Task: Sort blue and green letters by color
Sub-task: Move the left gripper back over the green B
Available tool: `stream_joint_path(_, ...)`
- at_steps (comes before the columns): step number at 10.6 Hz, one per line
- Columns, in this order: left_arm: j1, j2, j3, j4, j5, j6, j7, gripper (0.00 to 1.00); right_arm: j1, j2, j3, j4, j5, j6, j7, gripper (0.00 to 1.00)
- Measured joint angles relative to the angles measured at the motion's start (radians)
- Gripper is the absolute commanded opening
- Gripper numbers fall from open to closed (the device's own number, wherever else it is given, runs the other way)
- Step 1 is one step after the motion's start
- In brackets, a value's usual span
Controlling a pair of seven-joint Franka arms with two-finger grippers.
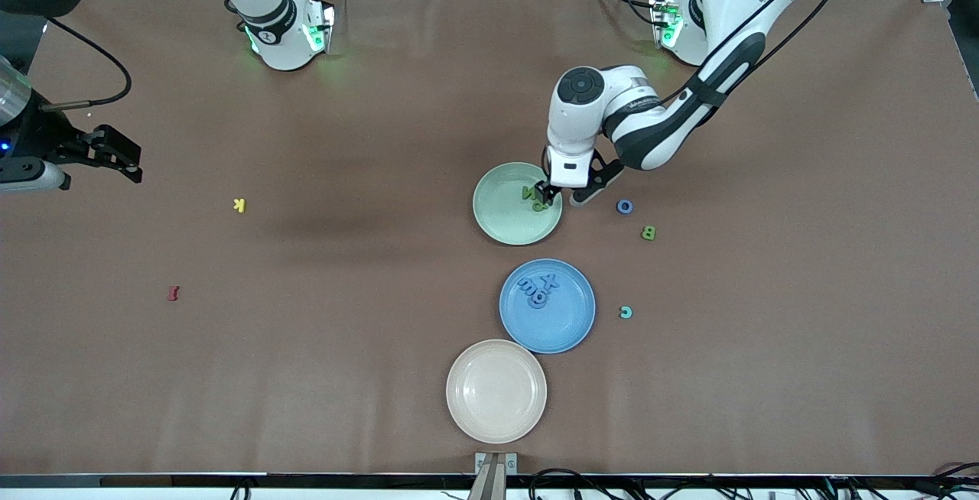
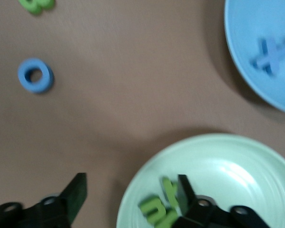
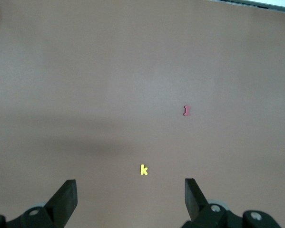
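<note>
My left gripper (image 1: 566, 196) is open, low over the edge of the pale green plate (image 1: 501, 213) on the left arm's side; it also shows in the left wrist view (image 2: 130, 190). Green letters (image 1: 535, 199) lie in that plate beside one finger (image 2: 185, 192). Blue letters (image 1: 538, 290) lie in the blue plate (image 1: 562, 324), nearer the front camera. A blue O (image 1: 625, 206), a green B (image 1: 648, 233) and a teal C (image 1: 626, 312) lie loose on the table toward the left arm's end. My right gripper (image 1: 115, 154) waits open and empty.
An empty cream plate (image 1: 496, 391) sits nearest the front camera. A yellow K (image 1: 239, 205) and a dark red I (image 1: 174, 293) lie toward the right arm's end of the brown table; both show in the right wrist view.
</note>
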Motion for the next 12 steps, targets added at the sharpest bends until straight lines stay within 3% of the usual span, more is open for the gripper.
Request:
stream_joint_path(7,0.306,-0.014,0.006,-0.032,0.001,-0.013,0.371,1.0,0.001,0.002,0.01,0.001,0.0,0.004,0.0,1.0)
stream_joint_path(12,0.35,-0.007,0.006,-0.045,0.002,-0.012,0.685,1.0,0.001,0.005,0.01,0.0,0.0,0.002,0.0,1.0)
